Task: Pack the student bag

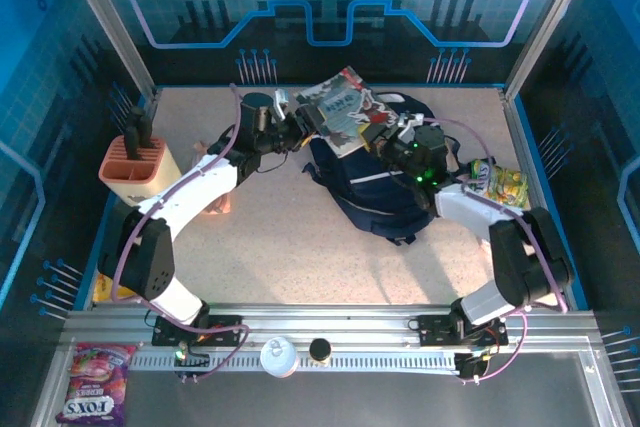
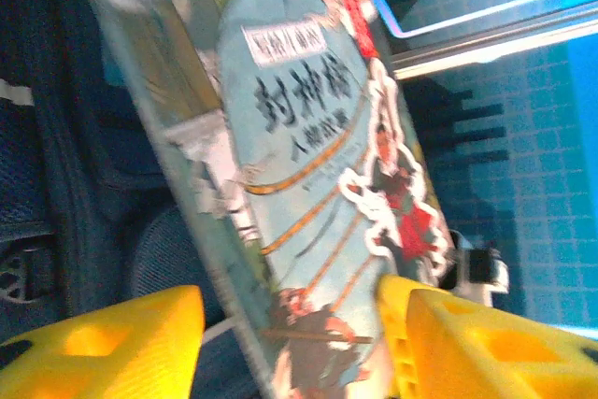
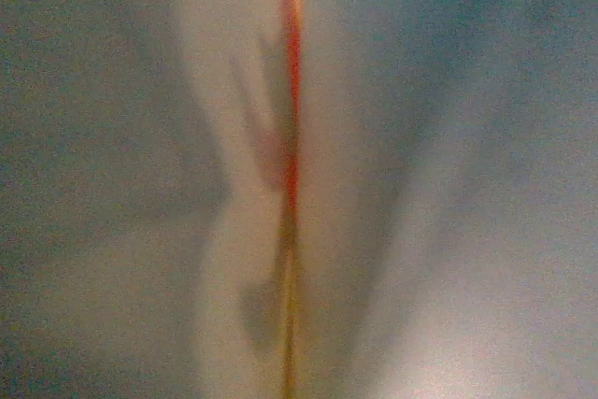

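student bag: we see it mid-table, its top under the book; contents hidden from us.
holder: far left, dark handles upright inside.
left gripper: 2 fingers spread beside the book.
right gripper: pinching the book's edge.
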`<state>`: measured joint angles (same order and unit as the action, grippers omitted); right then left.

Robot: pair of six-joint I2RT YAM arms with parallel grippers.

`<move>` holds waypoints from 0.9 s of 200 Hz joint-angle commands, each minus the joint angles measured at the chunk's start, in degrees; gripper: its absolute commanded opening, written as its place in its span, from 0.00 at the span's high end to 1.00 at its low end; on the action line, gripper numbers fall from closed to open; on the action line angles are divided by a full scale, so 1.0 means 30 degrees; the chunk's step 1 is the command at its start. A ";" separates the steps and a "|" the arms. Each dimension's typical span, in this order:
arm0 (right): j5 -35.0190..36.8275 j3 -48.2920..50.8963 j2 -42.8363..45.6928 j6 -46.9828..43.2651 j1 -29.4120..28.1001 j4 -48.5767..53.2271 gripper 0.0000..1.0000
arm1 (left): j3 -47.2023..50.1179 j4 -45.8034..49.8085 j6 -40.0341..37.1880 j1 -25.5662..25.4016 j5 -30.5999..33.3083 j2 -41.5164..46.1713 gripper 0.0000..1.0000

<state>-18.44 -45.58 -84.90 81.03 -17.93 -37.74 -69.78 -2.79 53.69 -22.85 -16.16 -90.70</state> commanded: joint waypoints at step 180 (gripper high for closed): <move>0.3056 -0.0139 1.1886 -1.1251 1.0488 1.9800 1.00 | -1.2981 1.3415 -2.0620 -0.8917 0.6254 -1.0377 0.17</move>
<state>-8.97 -43.72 -50.54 49.63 12.14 19.14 -103.55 30.46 0.62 -47.79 0.69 -118.43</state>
